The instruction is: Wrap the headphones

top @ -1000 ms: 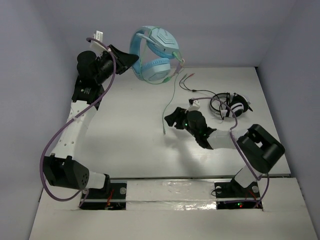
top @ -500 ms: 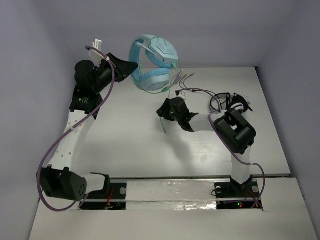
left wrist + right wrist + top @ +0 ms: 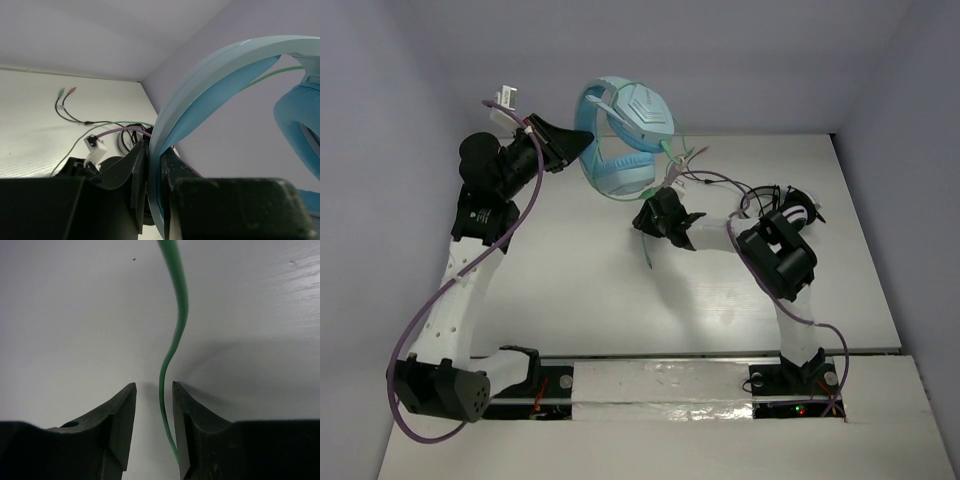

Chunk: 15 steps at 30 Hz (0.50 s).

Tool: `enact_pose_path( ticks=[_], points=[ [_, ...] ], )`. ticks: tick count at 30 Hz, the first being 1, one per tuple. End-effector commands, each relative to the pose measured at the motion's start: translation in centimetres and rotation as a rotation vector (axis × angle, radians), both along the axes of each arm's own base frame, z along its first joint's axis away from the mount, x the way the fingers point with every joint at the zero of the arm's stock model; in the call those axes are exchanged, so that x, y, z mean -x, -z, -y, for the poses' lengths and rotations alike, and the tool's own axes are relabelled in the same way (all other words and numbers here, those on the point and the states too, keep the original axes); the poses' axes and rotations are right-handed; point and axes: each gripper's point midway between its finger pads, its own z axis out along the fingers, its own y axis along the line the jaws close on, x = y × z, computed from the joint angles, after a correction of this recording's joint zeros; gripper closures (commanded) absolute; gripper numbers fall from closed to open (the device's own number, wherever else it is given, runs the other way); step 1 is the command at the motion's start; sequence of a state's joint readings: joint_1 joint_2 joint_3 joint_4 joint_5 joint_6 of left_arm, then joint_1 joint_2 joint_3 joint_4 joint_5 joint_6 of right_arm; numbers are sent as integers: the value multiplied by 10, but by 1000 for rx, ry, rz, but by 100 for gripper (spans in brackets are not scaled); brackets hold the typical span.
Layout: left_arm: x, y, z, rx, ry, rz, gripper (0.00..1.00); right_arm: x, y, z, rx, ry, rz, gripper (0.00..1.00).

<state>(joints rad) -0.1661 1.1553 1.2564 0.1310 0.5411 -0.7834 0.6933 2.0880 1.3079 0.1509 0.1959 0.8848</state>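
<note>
Thin green cable [image 3: 173, 340] runs down between the slightly parted fingers [image 3: 117, 420], over the white table [image 3: 65, 315]

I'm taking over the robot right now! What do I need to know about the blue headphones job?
Left gripper: shut on the headband of the headphones, which are held up off the table near the back wall.
Right gripper: open, low over the table, with the green cable running between its jaws, not pinched.
Done: headphones lifted; one green strand crosses an earcup.
Still to do: grip the loose cable and wind it around the headphones.
</note>
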Motion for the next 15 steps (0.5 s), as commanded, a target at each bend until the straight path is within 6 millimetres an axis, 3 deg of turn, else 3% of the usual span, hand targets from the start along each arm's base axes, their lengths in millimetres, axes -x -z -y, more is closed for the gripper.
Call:
enact_pose_path(
  ticks=[1, 5, 8, 9, 11, 13, 15],
  points=[
    [26, -48, -3, 64, 18, 152, 100, -4, -1, -1, 22, 26, -30, 59],
    [34, -51, -4, 71, 21, 165, 100, -2, 4, -1, 40, 27, -63, 59],
    [38, -53, -3, 74, 28, 174, 100, -8, -3, -4, 35, 31, -46, 77],
    [38, -53, -4, 67, 27, 177, 100, -4, 2, 0, 40, 33, -46, 90],
    [34, -50, -4, 61, 19, 168, 100, -6, -9, 0, 12, 35, -9, 99],
    [26, -46, -3, 62, 13, 154, 100, 10, -3, -3, 28, 3, -5, 100],
    [16, -45, -4, 68, -4, 142, 100, 18, -20, -10, 9, -42, 61, 100]
  ],
)
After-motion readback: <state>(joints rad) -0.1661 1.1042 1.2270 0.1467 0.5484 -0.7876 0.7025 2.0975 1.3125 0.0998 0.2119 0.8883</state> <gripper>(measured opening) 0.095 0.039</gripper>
